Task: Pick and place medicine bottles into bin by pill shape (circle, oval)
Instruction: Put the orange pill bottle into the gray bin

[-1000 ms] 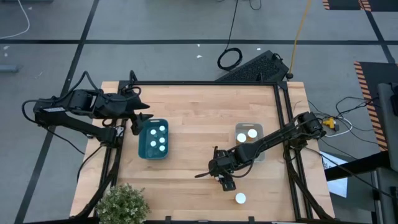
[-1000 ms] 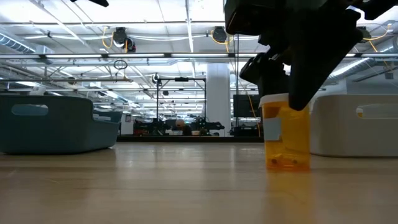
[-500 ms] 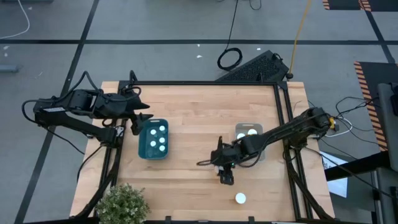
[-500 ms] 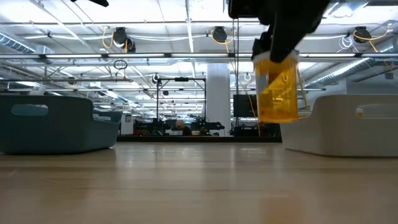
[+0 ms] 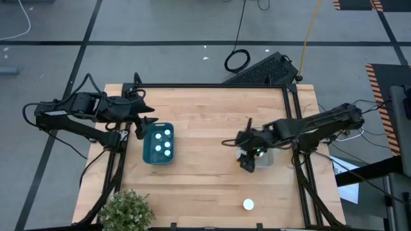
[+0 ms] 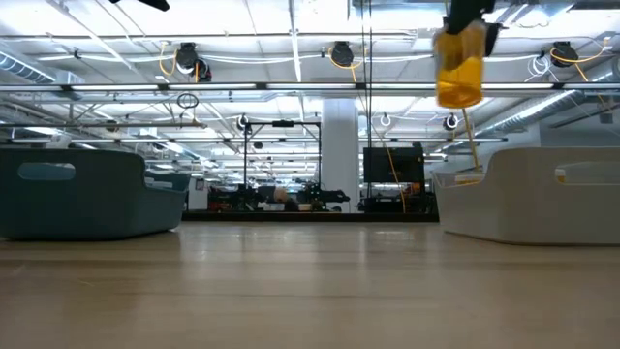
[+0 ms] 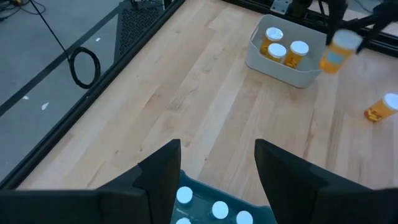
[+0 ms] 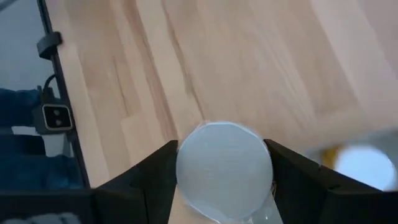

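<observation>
Right pincer (image 5: pixel 247 160) clamped, raised mid-table — left pincer (image 5: pixel 142 122) parted, waiting.

No text, brand, number or sign can be read in any of the views. The amber medicine bottle (image 6: pixel 459 66) held up in the low view shows no legible label, and the pale patch on its side in the left wrist view is too blurred to make out. The white caps of the bottles in the teal bin (image 5: pixel 158 145) and the white bin (image 7: pixel 280 59) are blank.
</observation>
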Tool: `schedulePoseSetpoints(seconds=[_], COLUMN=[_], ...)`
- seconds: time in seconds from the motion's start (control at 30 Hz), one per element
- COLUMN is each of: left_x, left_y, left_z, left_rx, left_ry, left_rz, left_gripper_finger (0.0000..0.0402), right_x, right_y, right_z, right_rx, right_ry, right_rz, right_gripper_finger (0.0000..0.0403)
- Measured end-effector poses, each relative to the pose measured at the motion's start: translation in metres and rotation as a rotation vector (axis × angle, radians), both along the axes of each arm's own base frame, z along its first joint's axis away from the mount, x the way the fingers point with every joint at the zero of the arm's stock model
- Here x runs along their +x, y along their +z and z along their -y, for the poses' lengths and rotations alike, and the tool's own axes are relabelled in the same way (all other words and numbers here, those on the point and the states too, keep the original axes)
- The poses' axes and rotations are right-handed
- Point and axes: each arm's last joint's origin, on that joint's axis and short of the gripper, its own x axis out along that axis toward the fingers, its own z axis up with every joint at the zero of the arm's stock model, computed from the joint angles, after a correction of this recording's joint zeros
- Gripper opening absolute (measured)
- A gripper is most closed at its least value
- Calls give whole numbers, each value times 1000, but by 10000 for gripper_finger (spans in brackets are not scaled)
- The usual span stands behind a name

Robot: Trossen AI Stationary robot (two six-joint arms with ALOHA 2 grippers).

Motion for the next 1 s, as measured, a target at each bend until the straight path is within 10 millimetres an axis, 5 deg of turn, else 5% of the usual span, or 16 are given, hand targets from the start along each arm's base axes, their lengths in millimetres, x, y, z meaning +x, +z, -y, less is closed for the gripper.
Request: schedulePoseSetpoints(seconds=[0.33, 1.0], left_x=[0, 0], left_y=[0, 0], left_z=[0, 0], left_rx=[-18, -21], left_ry=[16, 19], left_rz=[6, 7], left_gripper_finger=[209, 209], right_x=[-40, -38], right_y=[19, -47], right_z=[10, 17], right_rx=[-2, 49], right_ry=[-49, -157], right_rz=[-69, -130], right_gripper_finger=[210, 210])
